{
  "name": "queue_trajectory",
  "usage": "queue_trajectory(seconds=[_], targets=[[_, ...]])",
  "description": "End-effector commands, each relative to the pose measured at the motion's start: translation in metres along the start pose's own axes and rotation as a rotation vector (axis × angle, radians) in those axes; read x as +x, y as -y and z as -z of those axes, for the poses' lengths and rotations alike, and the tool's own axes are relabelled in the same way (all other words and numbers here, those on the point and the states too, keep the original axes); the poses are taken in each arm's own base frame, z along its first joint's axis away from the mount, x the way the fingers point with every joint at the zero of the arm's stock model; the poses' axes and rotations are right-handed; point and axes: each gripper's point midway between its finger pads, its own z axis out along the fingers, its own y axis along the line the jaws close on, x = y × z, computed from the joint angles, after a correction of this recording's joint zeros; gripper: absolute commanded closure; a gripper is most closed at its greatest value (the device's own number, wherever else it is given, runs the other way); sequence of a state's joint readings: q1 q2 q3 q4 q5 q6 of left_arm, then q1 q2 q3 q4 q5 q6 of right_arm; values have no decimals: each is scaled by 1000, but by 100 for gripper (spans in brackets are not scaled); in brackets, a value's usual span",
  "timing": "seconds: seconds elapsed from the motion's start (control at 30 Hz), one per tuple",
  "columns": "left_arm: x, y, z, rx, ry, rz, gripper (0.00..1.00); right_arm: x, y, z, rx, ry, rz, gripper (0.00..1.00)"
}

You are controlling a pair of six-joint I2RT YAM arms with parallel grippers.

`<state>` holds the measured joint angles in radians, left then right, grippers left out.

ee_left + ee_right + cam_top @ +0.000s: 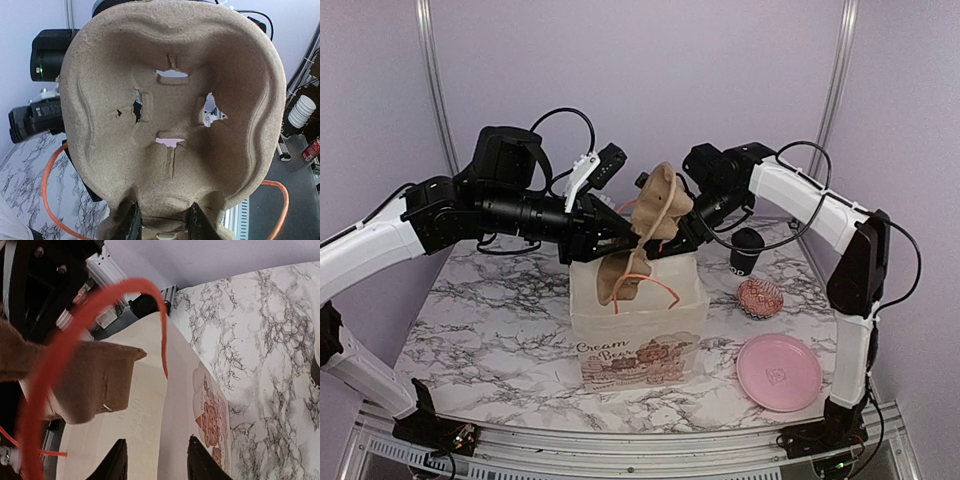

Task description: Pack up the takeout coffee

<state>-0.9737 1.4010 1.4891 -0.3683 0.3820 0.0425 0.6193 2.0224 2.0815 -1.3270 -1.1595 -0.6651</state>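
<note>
As far as the coffee goes, the packing is barely begun. The cup (747, 250) stands upright on the surface (490, 330) toward its far right corner, apart from the bag (640, 320). Neither arm touches it, and whether its lid is on cannot be told. The bag stands open at the middle of the surface. The left pincer (166, 223) is clamped on the narrow middle of the tray (170, 125), holding it on end over the bag's mouth, its lower part seemingly dipping inside. The right pincer (157, 460) has its jaws parted astride the bag's rim, gripping nothing. Likely left to do: seat the tray, then bring in the cup.
</note>
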Motion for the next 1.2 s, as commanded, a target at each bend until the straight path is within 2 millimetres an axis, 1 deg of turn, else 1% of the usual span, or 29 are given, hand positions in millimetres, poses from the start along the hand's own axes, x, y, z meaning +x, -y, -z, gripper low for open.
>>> queue_trajectory(seconds=[0.0, 0.07, 0.2, 0.33, 0.5, 0.6, 0.7, 0.77, 0.87, 0.97, 1.03, 1.17], targets=[[2, -13, -6, -48, -7, -54, 72, -19, -2, 25, 53, 40, 69, 53], [2, -16, -8, -51, -9, -53, 72, -24, -4, 35, 72, 57, 85, 47], [3, -23, -8, -59, -14, -46, 72, -28, -8, 57, 112, 83, 107, 40], [12, -31, -10, -67, -51, -25, 72, -27, -13, 80, 164, 104, 120, 38], [32, -32, -14, -56, -133, 3, 72, -20, -17, 113, 239, 139, 122, 38], [41, -29, -15, -43, -178, 26, 71, -13, -14, 132, 281, 165, 105, 38], [47, -22, -12, -9, -203, 52, 69, -7, -14, 146, 300, 192, 93, 38], [53, -21, -10, -13, -230, 64, 69, -4, -14, 150, 306, 204, 89, 38], [63, -23, -7, -35, -279, 68, 69, 3, -11, 150, 307, 206, 78, 38], [81, -22, -6, -45, -361, 82, 69, 8, -8, 148, 304, 203, 70, 38], [91, -21, -7, -44, -409, 96, 69, 12, -7, 146, 303, 199, 70, 38], [106, -18, -13, -47, -472, 103, 69, 19, -4, 143, 298, 194, 59, 38]])
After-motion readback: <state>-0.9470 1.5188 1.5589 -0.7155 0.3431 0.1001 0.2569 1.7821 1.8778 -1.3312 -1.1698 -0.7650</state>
